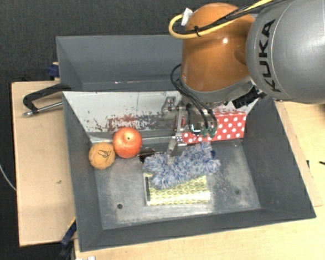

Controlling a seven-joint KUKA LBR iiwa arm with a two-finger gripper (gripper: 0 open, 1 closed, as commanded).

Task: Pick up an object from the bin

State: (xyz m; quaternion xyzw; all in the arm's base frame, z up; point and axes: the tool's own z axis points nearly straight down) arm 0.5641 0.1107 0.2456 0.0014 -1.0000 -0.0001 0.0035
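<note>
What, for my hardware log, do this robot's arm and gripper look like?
The arm is a thick, rounded silver-grey link with black KUKA lettering. A glossy orange dome cover caps the wrist, a yellow cable loops over it, and black cables hang down to the small metal gripper.

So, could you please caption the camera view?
End effector over the blue cloth in the bin, apple and orange nearby.

From where I stand, the grey arm [295,39] bears the black letters KUKA down its housing. The dark scribble on the orange ball [101,156] can't be read.
</note>
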